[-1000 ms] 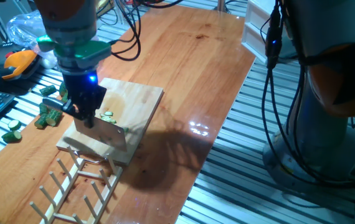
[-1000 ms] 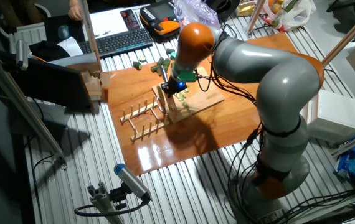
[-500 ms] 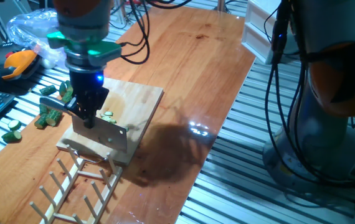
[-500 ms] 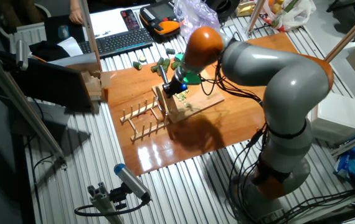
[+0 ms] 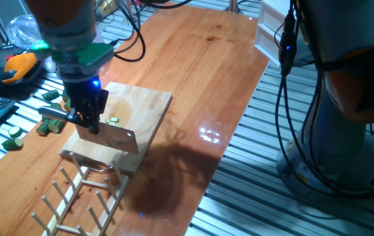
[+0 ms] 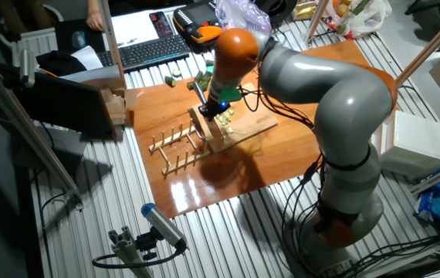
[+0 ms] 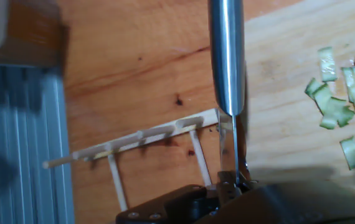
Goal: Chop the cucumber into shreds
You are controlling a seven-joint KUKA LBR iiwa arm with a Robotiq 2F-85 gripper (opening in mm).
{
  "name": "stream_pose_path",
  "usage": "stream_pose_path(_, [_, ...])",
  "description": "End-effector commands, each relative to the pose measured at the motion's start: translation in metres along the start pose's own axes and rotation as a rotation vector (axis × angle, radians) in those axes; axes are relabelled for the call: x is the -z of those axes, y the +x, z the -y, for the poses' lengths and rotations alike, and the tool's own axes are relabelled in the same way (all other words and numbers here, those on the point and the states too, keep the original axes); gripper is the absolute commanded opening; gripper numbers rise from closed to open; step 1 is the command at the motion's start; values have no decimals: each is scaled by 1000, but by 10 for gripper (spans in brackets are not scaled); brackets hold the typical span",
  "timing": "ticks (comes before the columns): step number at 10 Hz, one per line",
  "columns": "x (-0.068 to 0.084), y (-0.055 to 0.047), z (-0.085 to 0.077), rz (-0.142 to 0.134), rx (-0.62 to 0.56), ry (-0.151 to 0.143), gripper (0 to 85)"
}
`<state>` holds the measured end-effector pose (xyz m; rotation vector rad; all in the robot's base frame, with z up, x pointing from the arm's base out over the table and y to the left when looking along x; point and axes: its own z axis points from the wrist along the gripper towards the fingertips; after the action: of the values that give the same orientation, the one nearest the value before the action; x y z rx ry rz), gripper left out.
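Note:
My gripper (image 5: 88,122) is shut on a knife whose handle (image 5: 54,113) sticks out to the left. Its wide steel blade (image 5: 119,139) hangs over the near end of the wooden board (image 5: 145,105). In the hand view the blade (image 7: 227,59) shows edge-on, left of the shreds (image 7: 336,99). These small pale-green bits with dark edges lie in a cluster on the board (image 7: 277,134). In the fixed view the shreds (image 5: 113,120) sit just right of the gripper. The cucumber as a whole slice shows left of the board. The other fixed view shows the gripper (image 6: 211,110) over the board (image 6: 257,126).
A wooden peg rack (image 5: 82,196) lies right at the board's near edge, under the blade; it also shows as the rack (image 7: 141,144) in the hand view. Dark-green cucumber chunks (image 5: 50,123) are heaped left of the board. A keyboard (image 6: 147,50) and an orange tool (image 5: 18,65) lie beyond.
The hand with the knife swung a little right, then back left to about where it was a second ago. The shreds and the board have not moved.

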<state>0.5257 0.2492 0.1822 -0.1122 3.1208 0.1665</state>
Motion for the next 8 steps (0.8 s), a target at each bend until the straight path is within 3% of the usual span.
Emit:
stream_pose_path(1, [0,0,0,8,115,144,0])
stream_pose_path(2, [0,0,0,26,143,115,0])
stream_pose_path(3, [0,0,0,23,127,85,0])
stream_pose_path(4, [0,0,0,10,102,86,0])
stream_pose_path(5, [9,0,-16,0,80,85,0])
stream_pose_path(8, [11,7,-33,13,46,59,0])
